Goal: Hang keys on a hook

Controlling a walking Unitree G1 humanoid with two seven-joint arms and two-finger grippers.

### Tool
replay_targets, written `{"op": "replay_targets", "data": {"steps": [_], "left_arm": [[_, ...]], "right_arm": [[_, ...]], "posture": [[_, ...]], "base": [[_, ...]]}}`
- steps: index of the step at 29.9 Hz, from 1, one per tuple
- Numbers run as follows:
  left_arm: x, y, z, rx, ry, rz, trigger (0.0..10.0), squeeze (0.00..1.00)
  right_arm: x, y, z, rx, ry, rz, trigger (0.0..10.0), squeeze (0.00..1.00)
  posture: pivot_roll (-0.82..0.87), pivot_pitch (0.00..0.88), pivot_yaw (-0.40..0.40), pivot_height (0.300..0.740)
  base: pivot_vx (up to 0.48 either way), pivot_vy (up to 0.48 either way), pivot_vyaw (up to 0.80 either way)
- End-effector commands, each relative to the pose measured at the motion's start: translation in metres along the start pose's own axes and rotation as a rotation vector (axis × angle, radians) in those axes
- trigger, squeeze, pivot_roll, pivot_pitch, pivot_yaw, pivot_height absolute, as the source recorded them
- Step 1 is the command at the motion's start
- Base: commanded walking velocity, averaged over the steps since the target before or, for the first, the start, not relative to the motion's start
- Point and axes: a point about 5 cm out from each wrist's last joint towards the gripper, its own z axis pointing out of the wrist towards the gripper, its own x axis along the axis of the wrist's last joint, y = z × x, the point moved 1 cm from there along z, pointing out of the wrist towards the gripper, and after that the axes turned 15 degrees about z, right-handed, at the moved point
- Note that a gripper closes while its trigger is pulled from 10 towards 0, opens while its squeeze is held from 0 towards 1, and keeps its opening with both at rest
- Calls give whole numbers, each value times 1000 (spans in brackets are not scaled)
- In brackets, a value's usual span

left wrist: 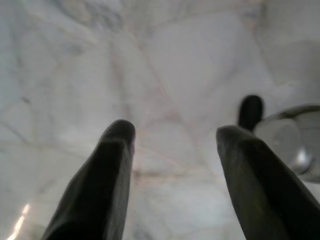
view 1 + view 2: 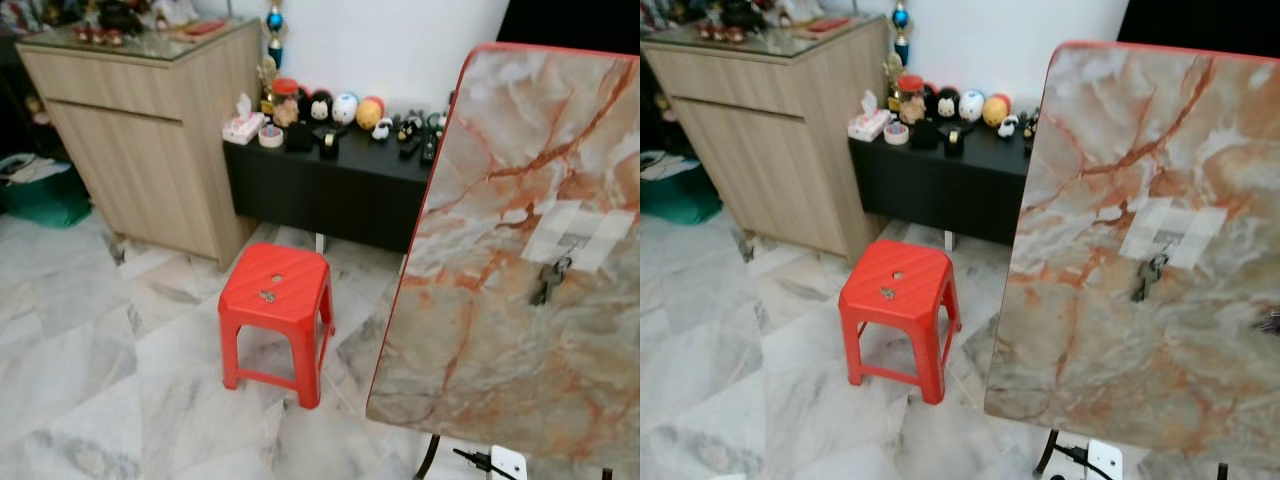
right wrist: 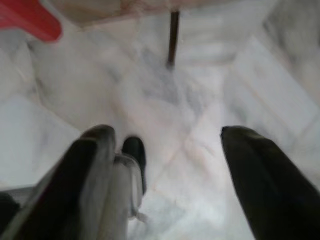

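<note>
A bunch of grey keys [image 2: 550, 280] hangs on the upright marble-patterned board [image 2: 480, 330] with a red rim, just below a patch of pale tape [image 2: 580, 232]. The hook itself is too small to make out. Both arms hang low. My left gripper [image 1: 175, 135] is open above the marble floor with nothing between its fingers. My right gripper [image 3: 165, 135] is open too, over the floor near the board's dark stand leg [image 3: 173, 37].
A red plastic stool [image 2: 275, 290] stands left of the board. Behind it is a low black table [image 2: 330, 190] with figurines, and a wooden cabinet [image 2: 150, 130] at the back left. A white plug block [image 2: 505, 463] lies under the board.
</note>
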Motion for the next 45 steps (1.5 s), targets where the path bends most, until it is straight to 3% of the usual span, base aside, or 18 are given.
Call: {"op": "replay_targets", "data": {"steps": [1,5,10,14,16,23,30,37,45], "left_arm": [[-6,-6,-2,7,-4,-1,10000,0],[4,-13,-1,6,14,-4,10000,0],[18,-8,3,2,34,-3,10000,0],[26,6,6,-9,43,1,10000,0],[29,26,8,-30,45,5,10000,0],[29,44,8,-47,44,-1,10000,0],[18,43,6,-43,34,-1,10000,0],[6,24,3,-22,29,-8,10000,0],[20,22,5,-14,44,-6,10000,0]], "right_arm": [[1,-5,1,9,8,15,10000,0],[1,-5,1,13,5,7,10000,0],[1,-5,1,9,7,10,10000,0],[2,-5,1,8,9,14,10000,0],[3,-5,1,9,9,11,10000,0],[3,-6,1,13,8,6,10000,0],[4,-6,1,17,8,-4,10000,0],[5,-7,1,19,9,-9,10000,0],[6,-8,1,27,6,-38,10000,0]], "posture": [[40,0,-24,740],[42,0,-27,740],[41,0,-26,740],[42,0,-27,740],[43,0,-27,740],[51,0,-31,740],[54,0,-35,740],[56,0,-37,740],[59,0,-40,740]], "base": [[0,480,0],[0,480,0],[0,480,0],[0,480,0],[0,480,0],[0,480,0],[0,480,0],[0,91,0],[0,0,0]]}}
